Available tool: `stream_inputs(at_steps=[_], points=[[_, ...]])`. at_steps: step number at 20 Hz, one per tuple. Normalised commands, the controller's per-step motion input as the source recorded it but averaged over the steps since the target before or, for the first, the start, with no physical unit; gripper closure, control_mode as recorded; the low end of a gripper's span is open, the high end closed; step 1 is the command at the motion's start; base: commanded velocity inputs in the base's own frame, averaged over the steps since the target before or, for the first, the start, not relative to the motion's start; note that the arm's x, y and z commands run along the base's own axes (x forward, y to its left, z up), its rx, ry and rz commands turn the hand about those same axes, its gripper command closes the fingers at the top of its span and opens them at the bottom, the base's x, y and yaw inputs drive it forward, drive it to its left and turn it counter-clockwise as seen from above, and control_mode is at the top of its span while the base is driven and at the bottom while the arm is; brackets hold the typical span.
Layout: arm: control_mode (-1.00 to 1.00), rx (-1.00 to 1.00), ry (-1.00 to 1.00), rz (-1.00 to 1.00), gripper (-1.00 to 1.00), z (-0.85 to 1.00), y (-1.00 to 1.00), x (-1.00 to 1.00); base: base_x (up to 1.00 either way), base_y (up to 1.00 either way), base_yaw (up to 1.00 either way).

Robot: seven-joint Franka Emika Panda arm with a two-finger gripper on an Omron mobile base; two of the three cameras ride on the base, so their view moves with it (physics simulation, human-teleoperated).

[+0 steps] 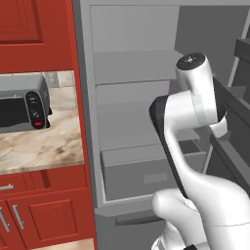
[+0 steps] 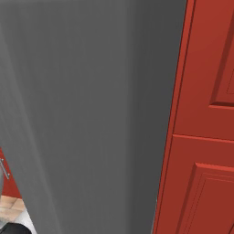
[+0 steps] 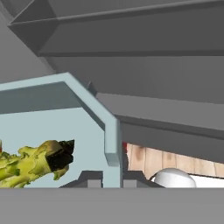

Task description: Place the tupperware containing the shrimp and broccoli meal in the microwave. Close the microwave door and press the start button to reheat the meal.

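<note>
pale blue tupperware [image 3: 65, 127] tilted, rim clamped between fingertips [image 3: 89, 178]; green broccoli [image 3: 30, 164] inside.

Grey shelves [image 3: 144, 74] crowd close above the tupperware [image 3: 61, 113].

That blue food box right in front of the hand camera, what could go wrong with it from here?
The fingers pinch only the thin rim of the tupperware, so it might tip and spill the meal. Grey shelves crowd close around it, and the rim could catch on one.

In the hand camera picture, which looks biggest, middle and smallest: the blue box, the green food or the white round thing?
1. Blue box
2. Green food
3. White round thing
The box is very near the camera, so true sizes are unsure.
</note>
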Motion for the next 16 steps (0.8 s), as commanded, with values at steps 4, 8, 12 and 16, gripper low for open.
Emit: stream_inputs(at_steps=[4,8,12,16], points=[[-1.00,0.00,0.00,0.00,1.00,-0.02,-0.07,-0.21,0.00,0.00,0.00],[-1.00,0.00,-0.03,0.01,1.00,-0.10,-0.08,-0.22,0.00,0.00,0.00],[-1.00,0.00,-0.06,0.06,1.00,-0.14,-0.11,-0.24,0.00,0.00,0.00],[-1.00,0.00,0.00,0.04,1.00,-0.01,0.00,-0.07,0.00,0.00,0.00]])
